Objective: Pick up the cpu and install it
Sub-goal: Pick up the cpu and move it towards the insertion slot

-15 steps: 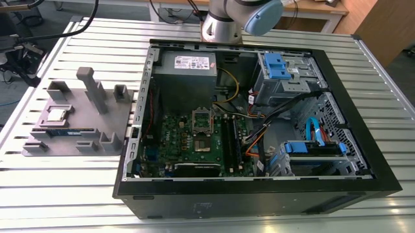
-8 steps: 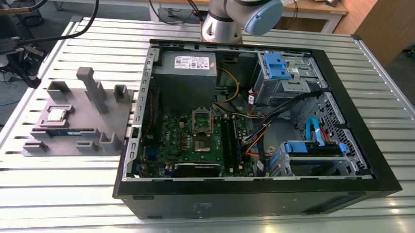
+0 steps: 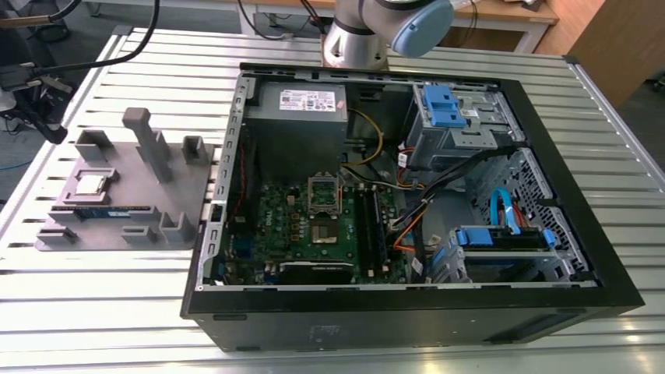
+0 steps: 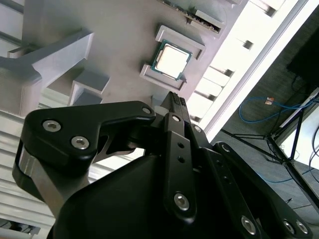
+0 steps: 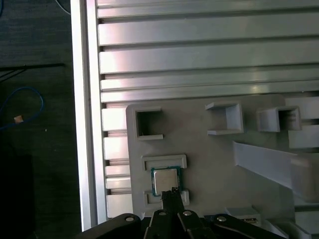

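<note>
The cpu [image 3: 92,184] is a small square chip with a silvery top. It lies flat in a low holder on the grey fixture plate [image 3: 114,226], on the exterior view's left beside the computer case. Both wrist views look down on the cpu [image 4: 172,59] [image 5: 165,181] in its holder. My gripper [image 4: 174,99] [image 5: 172,192] hangs above it with its tip close to one edge of the chip. The black fingers are shut together and hold nothing. Inside the case, the motherboard's socket [image 3: 324,196] stands with its metal frame raised.
The open black computer case [image 3: 416,304] lies on a slatted aluminium table [image 3: 104,312]. A blue-green memory stick [image 3: 104,210] and tall grey posts [image 3: 151,144] share the fixture plate. Cables, drive cages with blue clips [image 3: 447,105] and a power supply [image 3: 301,101] crowd the case. The arm's base [image 3: 359,39] stands behind it.
</note>
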Controlling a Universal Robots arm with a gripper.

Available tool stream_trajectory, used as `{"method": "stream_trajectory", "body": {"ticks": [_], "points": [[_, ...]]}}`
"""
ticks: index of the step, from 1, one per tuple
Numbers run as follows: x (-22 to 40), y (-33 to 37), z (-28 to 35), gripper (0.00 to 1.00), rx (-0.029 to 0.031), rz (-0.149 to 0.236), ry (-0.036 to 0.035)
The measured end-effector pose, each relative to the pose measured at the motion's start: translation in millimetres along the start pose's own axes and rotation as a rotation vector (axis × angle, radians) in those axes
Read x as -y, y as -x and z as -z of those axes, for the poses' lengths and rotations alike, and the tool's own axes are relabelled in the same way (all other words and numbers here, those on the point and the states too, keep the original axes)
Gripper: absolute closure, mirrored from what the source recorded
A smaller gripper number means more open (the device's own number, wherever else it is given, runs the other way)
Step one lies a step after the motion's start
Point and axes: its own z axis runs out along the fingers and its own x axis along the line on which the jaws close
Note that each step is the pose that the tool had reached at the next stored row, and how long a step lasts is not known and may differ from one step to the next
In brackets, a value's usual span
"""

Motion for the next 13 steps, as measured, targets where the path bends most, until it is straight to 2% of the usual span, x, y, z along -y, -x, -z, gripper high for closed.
{"method": "stream_trajectory", "body": {"ticks": [7, 13], "points": [[0.0, 0.0, -0.7, 0.89, 0.0002, 0.0, 0.0002], [0.7, 0.0, -9.3, 0.89, -0.0001, 0.0, 0.0001]]}}
